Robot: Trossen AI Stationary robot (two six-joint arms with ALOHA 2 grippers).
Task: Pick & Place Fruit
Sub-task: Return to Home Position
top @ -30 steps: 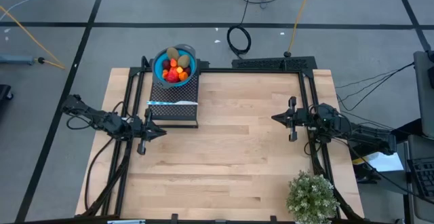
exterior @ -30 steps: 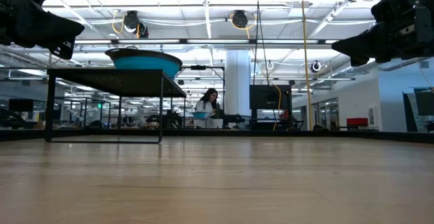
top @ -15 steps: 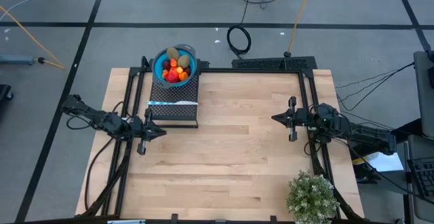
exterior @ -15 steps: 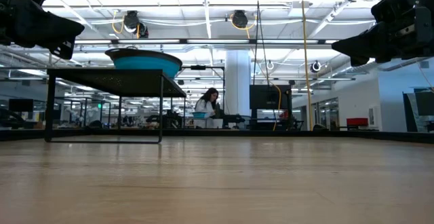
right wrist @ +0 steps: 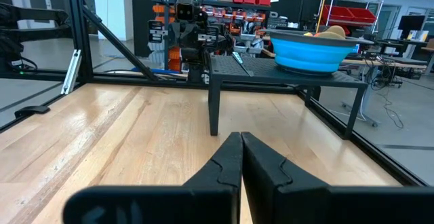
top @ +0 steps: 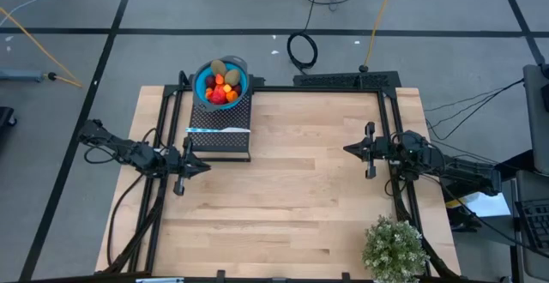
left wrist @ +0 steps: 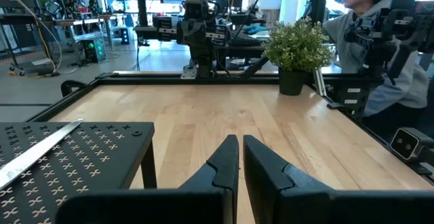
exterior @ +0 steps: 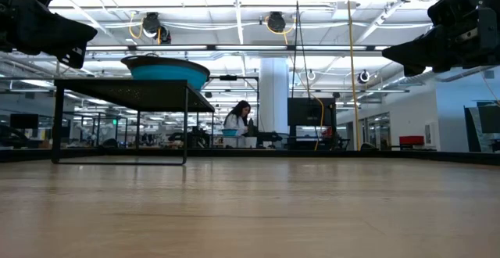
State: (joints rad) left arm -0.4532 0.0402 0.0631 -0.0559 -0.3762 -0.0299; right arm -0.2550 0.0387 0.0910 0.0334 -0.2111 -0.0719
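The fruit (top: 221,86), red, orange and olive-brown pieces, lies heaped in a blue bowl (top: 206,75) that stands on the far end of a black perforated stand (top: 221,131) at the table's far left. My left gripper (top: 204,166) hovers shut just near of the stand, pointing level toward the table's right. My right gripper (top: 346,149) hovers shut at the table's right side, pointing level toward the left. Both are clear of the table and touch nothing. The bowl (right wrist: 315,53) shows on the stand in the right wrist view.
A thin silver-blue stick (top: 216,130) lies across the stand's top. A bushy green plant in a pot (top: 395,249) stands at the near right corner. A black frame (top: 343,81) borders the table. A seated person (left wrist: 380,54) is beyond the near edge. The wood between the arms is bare.
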